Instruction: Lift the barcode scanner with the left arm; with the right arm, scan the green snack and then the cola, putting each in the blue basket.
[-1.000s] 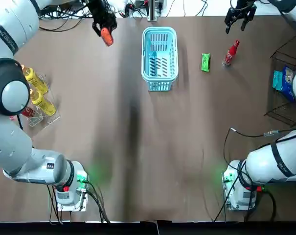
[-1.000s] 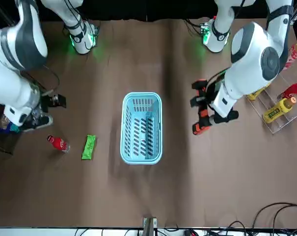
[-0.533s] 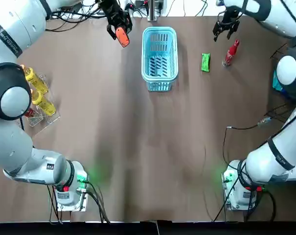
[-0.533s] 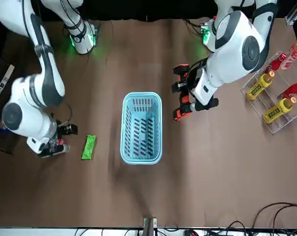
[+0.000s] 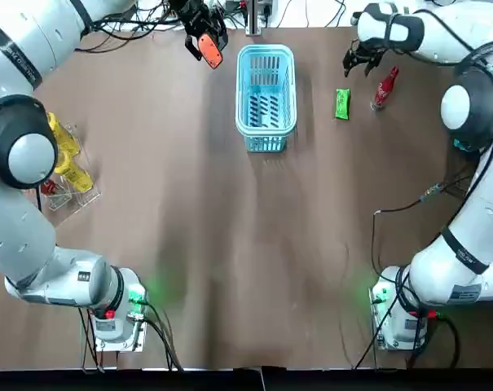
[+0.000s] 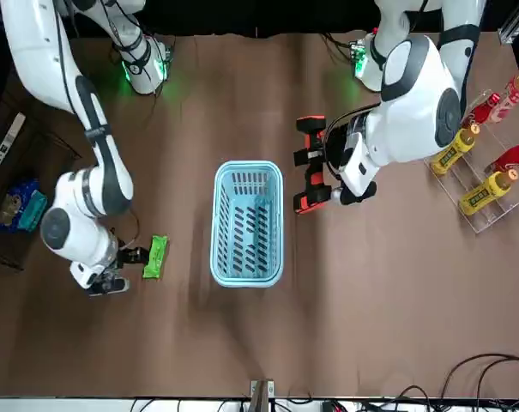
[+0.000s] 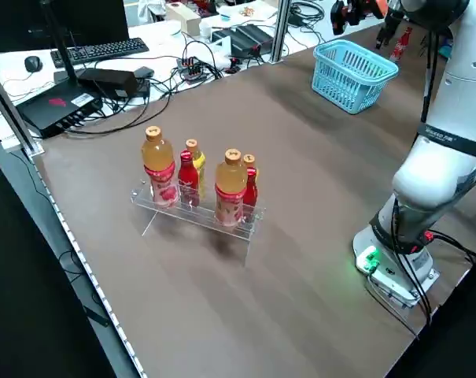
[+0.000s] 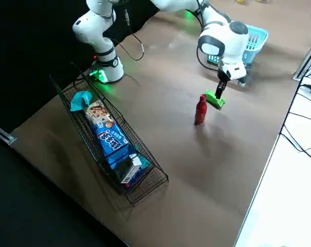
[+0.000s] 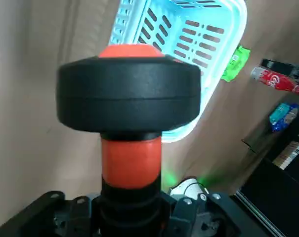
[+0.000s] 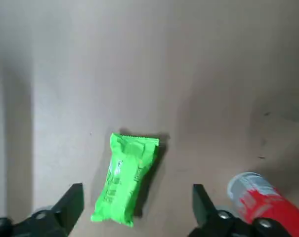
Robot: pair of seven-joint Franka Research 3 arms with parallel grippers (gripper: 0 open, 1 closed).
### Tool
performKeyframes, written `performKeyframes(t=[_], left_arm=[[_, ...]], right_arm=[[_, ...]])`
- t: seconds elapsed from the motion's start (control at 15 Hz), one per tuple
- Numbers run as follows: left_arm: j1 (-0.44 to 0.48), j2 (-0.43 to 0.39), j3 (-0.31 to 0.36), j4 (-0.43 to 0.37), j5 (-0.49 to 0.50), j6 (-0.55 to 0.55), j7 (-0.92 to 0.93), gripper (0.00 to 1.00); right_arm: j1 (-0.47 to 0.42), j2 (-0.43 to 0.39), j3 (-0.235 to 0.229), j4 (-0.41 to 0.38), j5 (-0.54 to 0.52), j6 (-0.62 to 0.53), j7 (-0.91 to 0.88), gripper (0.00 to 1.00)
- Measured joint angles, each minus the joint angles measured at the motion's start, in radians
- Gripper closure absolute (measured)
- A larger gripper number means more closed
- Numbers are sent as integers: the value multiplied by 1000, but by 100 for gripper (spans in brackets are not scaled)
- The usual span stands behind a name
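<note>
My left gripper [image 5: 202,34] is shut on the orange and black barcode scanner [image 5: 211,54], which hangs just beside the blue basket [image 5: 240,90] on its left, far end. In the left wrist view the scanner [image 9: 130,123] fills the middle. The green snack [image 5: 341,103] lies flat to the right of the basket, and the red cola bottle [image 5: 384,87] stands just beyond it. My right gripper [image 5: 354,59] hovers open over the far side of the snack; in the right wrist view the snack [image 10: 125,177] lies between the fingers [image 10: 65,207] and the cola [image 10: 265,200] beside them.
A clear rack of yellow and red bottles [image 5: 63,159] stands at the left edge of the table. A black wire basket of packaged snacks [image 8: 111,141] sits at the right edge. Cables run along the far edge.
My left gripper carried the scanner rightward to the basket's side. My right gripper moved from beyond the cola leftward to above the green snack.
</note>
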Motion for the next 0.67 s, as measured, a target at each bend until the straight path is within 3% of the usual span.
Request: performKeyframes(t=[0.13, 0.6, 0.67], left_arm=[[2, 18, 0, 13, -32, 1, 17, 93], [4, 133, 0, 92, -158, 7, 133, 93], [3, 149, -1, 96, -165, 7, 170, 93]], right_arm=[[9, 27, 0, 0, 0, 5, 19, 21], [12, 48, -1, -22, 0, -6, 57, 26], [12, 53, 0, -37, 0, -6, 64, 39]])
